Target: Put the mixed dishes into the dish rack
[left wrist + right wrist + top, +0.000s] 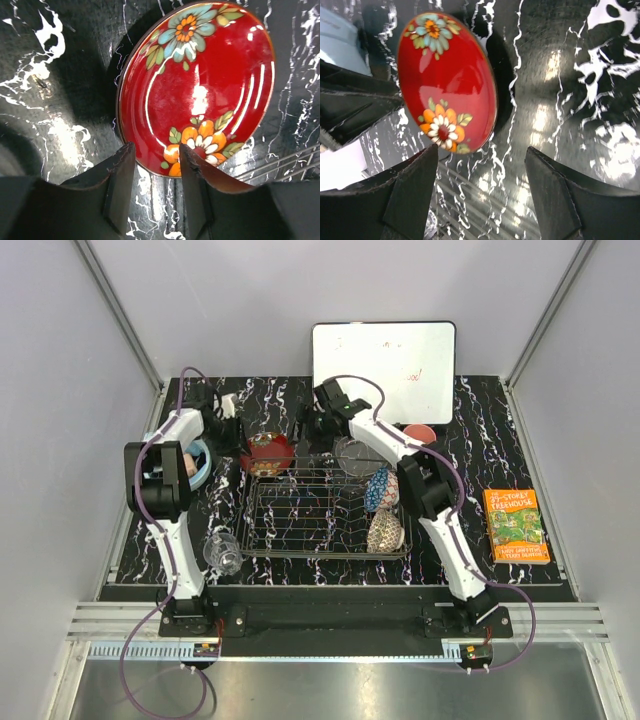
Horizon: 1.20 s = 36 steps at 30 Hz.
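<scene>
The left gripper (156, 150) is held with its fingers a little apart. The edge of the red bowl (200, 85) is seen in the gap, but it cannot be told if the bowl is touched. The right gripper (481, 152) is spread wide and held just beside the same bowl, with nothing in it. The red bowl looks tipped up on the black table (480, 440), just past the far left corner of the dish rack (300, 525). Two bowls are stood inside the rack at its right end, a blue bowl (380, 490) and a beige bowl (385, 530). A glass bowl (352, 455) is seen at the rack's far edge. A pink cup (420, 432) is set behind the right arm. A small glass (222, 552) is stood by the rack's near left corner.
</scene>
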Tool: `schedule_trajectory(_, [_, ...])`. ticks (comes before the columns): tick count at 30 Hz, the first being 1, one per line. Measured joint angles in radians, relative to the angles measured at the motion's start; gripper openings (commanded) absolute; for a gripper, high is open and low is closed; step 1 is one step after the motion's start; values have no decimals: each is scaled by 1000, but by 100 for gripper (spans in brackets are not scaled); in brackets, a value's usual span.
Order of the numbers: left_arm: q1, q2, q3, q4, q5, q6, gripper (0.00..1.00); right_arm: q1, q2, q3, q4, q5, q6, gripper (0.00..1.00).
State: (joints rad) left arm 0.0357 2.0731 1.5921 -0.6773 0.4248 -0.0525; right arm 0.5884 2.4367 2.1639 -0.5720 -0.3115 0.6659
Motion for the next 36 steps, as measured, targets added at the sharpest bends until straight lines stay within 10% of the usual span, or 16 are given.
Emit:
schedule_trajectory(6, [-1, 11, 0, 16, -9, 6, 61, 0, 101, 72, -2, -26, 6, 78])
schedule_trajectory(27, [-33, 63, -2, 77, -27, 25, 53, -2, 226, 219, 16, -104, 63, 71])
schedule_trajectory(36, [-68, 69, 4, 100, -19, 22, 52, -19, 237, 218, 23, -133, 84, 46])
